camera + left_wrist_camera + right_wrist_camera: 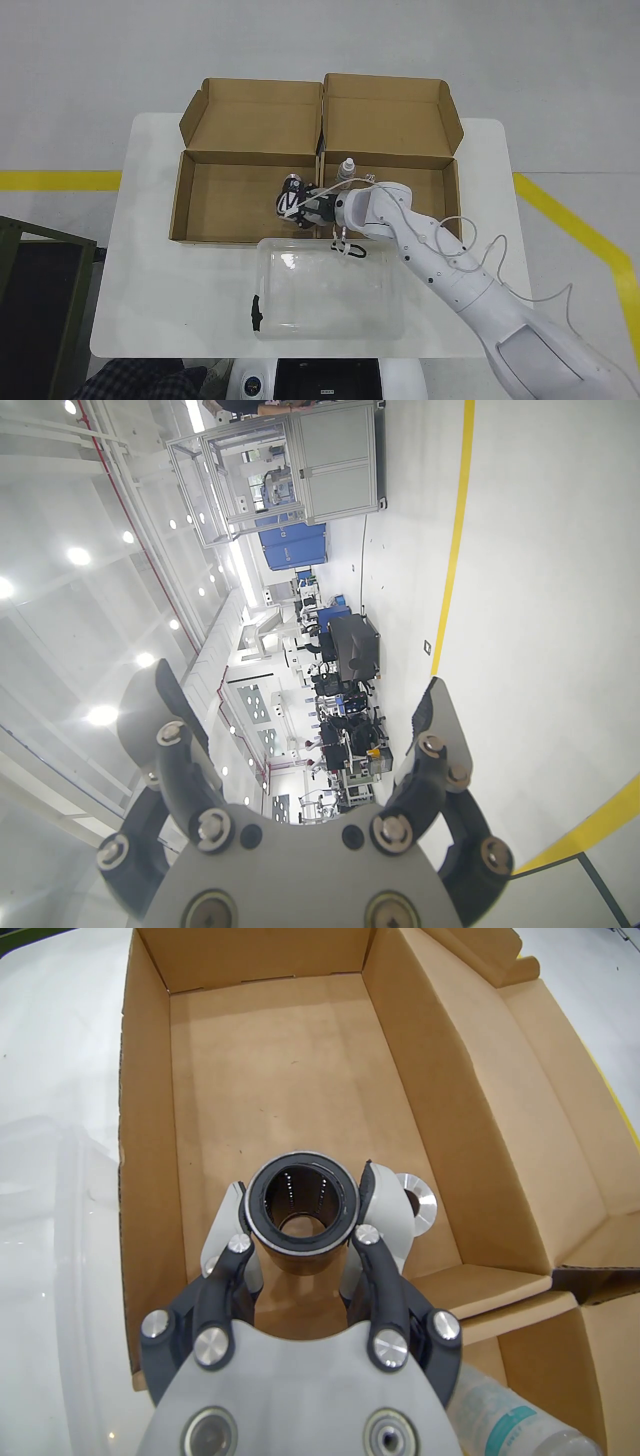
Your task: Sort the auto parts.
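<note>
Mid-sort, by my read: one part and a bottle are already boxed, one part is in your grip and not yet dropped, and little is left to pick.

- **Bin:** The bin [330, 300], on the robot side of the hand, looks nearly empty. A small black piece [254, 312] sits at its edge, well away from the hand. I can't tell if it's inside.
- **Right hand:** Your right gripper [302, 1185] is closed partway on a bearing [300, 1258], with a finger on each side of the sleeve. It is at the left box [150, 1128], near the wall shared with the other box. I can't tell if the bearing touches the floor.
- **Left box:** A silver flanged part [421, 1200] lies on that box floor, just beside one finger.
- **Right box:** Past the shared wall, the right box [452, 195] holds a bottle [346, 168].
- **Left hand:** Your left gripper [300, 680] is spread wide, holds nothing and points out at the room.
</note>
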Controlling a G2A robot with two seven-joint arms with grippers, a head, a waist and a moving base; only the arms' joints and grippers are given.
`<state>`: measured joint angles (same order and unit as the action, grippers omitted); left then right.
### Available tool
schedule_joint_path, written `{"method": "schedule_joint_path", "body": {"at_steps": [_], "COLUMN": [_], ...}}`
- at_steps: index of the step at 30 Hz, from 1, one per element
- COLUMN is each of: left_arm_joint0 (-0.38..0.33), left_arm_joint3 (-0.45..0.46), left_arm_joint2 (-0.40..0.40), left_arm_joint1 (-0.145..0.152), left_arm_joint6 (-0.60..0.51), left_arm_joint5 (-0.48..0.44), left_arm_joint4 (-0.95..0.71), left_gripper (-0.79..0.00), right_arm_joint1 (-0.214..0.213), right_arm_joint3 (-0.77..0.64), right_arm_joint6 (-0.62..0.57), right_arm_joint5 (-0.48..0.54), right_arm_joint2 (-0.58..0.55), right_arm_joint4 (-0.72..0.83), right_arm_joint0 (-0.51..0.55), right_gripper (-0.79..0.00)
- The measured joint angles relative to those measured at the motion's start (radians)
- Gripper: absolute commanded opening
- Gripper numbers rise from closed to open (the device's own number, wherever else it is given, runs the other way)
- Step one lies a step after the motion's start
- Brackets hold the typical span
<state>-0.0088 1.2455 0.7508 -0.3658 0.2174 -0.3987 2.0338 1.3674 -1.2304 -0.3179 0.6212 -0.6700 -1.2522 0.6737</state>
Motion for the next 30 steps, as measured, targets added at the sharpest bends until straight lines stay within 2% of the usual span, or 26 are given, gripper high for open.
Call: {"method": "schedule_joint_path", "body": {"at_steps": [15,20,26,30], "left_arm_joint0": [0.0,0.0,0.0,0.0], "left_arm_joint3": [0.0,0.0,0.0,0.0], "left_arm_joint2": [0.0,0.0,0.0,0.0], "left_arm_joint1": [0.0,0.0,0.0,0.0], "left_arm_joint6": [0.0,0.0,0.0,0.0], "left_arm_joint5": [0.0,0.0,0.0,0.0], "left_arm_joint4": [0.0,0.0,0.0,0.0], "left_gripper": [0.0,0.0,0.0,0.0], "right_arm_joint1": [0.013,0.012,0.005,-0.004], "right_arm_joint3": [0.013,0.004,-0.063,-0.132], "right_arm_joint6": [0.003,0.007,0.032,0.039], "right_arm_joint5": [0.015,0.023,0.038,0.043], "right_arm_joint2": [-0.009,-0.023,-0.051,-0.08], "right_arm_joint4": [-0.007,-0.011,-0.017,-0.028], "right_arm_joint0": [0.001,0.011,0.025,0.038], "right_gripper": [-0.403,-0.406,-0.419,-0.4]}}
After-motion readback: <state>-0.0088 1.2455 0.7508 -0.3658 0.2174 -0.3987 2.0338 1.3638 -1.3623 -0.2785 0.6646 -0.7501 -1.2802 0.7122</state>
